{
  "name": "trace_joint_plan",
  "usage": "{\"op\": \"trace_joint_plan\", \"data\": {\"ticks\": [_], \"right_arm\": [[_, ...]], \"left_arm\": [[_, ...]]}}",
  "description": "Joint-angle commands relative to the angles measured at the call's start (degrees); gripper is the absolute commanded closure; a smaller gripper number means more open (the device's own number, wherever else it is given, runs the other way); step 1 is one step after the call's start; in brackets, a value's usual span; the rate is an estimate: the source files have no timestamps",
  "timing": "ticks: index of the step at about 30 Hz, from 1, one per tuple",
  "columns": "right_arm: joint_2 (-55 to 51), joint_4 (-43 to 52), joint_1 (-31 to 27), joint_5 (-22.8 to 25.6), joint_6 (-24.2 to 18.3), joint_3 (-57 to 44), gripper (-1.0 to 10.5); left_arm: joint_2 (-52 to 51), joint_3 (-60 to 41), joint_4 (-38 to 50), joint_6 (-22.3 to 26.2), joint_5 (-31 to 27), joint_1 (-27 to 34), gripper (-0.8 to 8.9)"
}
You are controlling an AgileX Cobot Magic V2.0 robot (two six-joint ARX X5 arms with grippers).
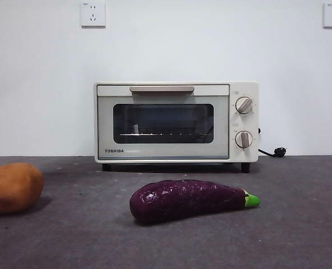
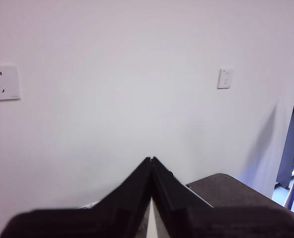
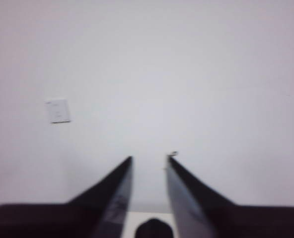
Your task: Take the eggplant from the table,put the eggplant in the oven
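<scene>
- One eggplant [image 1: 188, 200] lies on the desk [image 1: 300, 235], at 6 o'clock from the shut oven [image 1: 176, 122].
- Potato [image 1: 13, 187] sits at 9 o'clock.
- Left gripper [image 2: 151, 159] fingers together; right gripper [image 3: 150, 157] fingers apart.

Eggplant [image 1: 188, 200] on table [image 1: 300, 235], before oven [image 1: 176, 122]; potato [image 1: 13, 187] far left.

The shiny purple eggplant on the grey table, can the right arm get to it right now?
Probably yes. The glossy dark purple eggplant lies in the open on the dark grey felt table, nothing on or against it. The right gripper has its jaws open but faces the wall, so it must come down first.
</scene>
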Motion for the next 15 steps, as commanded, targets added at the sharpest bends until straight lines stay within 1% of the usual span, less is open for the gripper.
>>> {"op": "trace_joint_plan", "data": {"ticks": [1, 5, 8, 11, 13, 15], "right_arm": [[0.09, 0.28, 0.04, -0.92, 0.59, 0.33, 5.6], [0.31, 0.26, 0.04, -0.87, 1.73, 0.33, 4.0], [0.52, -0.22, 0.04, -1.29, 2.38, 0.33, 3.7], [0.85, -1.25, 0.04, -3.06, 2.38, 0.33, 3.7], [1.14, -2.08, 0.04, -3.63, 2.38, 0.33, 3.1], [1.31, -2.91, 0.04, -4.42, 2.38, 0.33, 3.1]], "left_arm": [[0.37, 0.15, 0.00, 0.26, 0.26, -0.70, 8.19], [1.03, 0.15, 0.00, 1.53, 0.24, -1.66, 8.19], [1.70, 0.15, 0.02, 2.23, 0.24, -2.40, 8.19], [2.62, 0.15, 0.02, 2.89, 0.24, -3.15, 8.19], [3.45, 0.15, 0.00, 2.93, 0.24, -3.58, 8.19], [4.55, 0.15, 0.00, 3.34, 0.24, -4.00, 8.19]]}}
